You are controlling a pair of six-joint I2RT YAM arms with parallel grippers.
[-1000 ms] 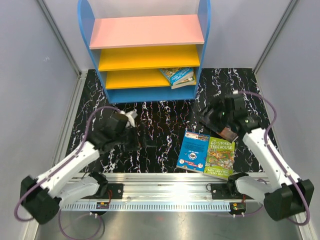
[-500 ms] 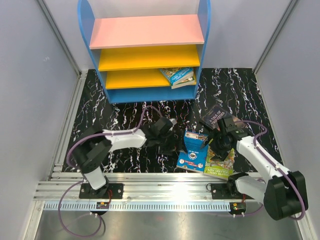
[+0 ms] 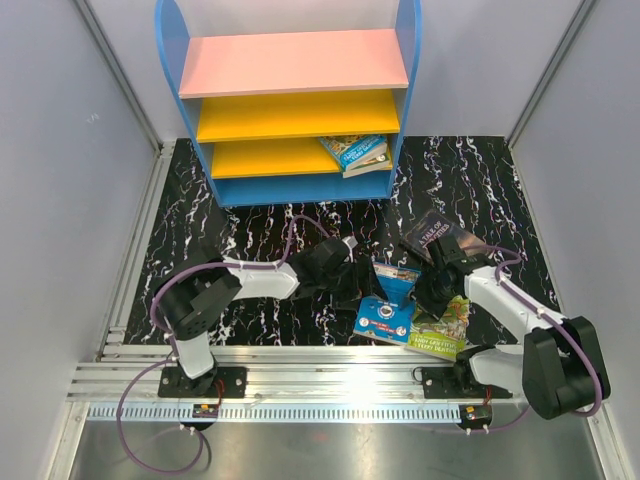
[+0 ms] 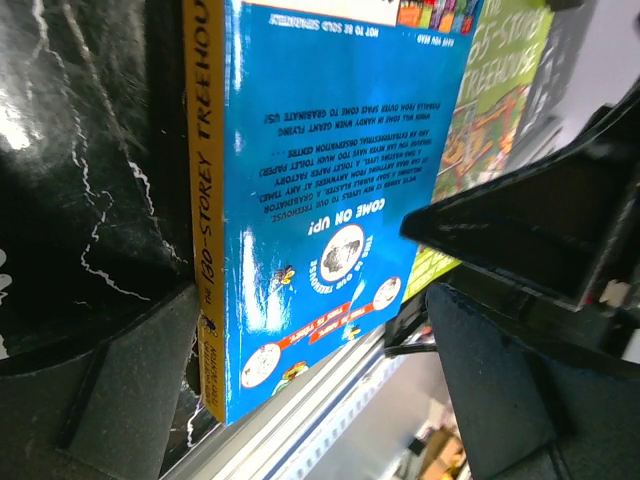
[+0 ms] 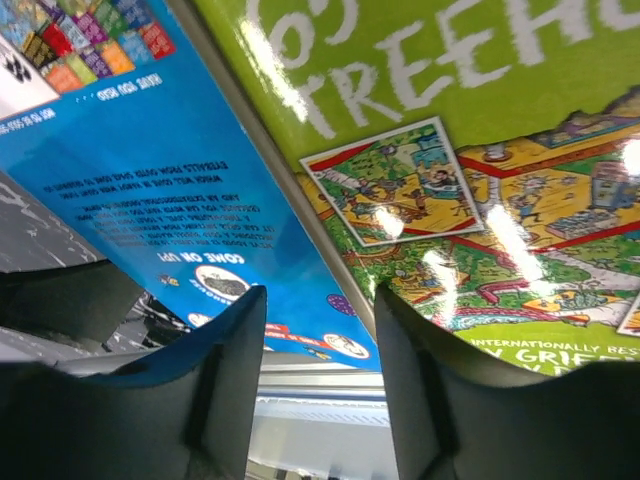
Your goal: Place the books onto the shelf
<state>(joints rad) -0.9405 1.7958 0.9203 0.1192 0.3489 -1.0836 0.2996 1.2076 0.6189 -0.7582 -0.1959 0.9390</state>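
Since the arms were seen a second ago, both have been brought low toward the near edge of the counter. The left gripper, then held above the counter farther to the left, has been reached across to the blue book. The right gripper has been lowered onto the seam between that book and the green book. The green book lies as it did before, and the blue one is still lying flat.

Glossy paperback covers are shown, streaked with glare, and the blue book has a yellow lettered spine. The fingers are of matte black moulded plastic. The counter is black, veined with white like marble.

The left gripper is spread wide and released, and the blue book is straddled between its fingers, spine beside one of them. The right gripper's jaws are held partly apart with nothing seen clamped; the adjoining edges of the two books lie just ahead of the gap.

Just beyond the right gripper a dark book, earlier partly covered by that arm, lies flat. Far beyond both grippers stands the shelf, made of flat painted boards between round-topped blue panels, with two more books on its lowest yellow board.
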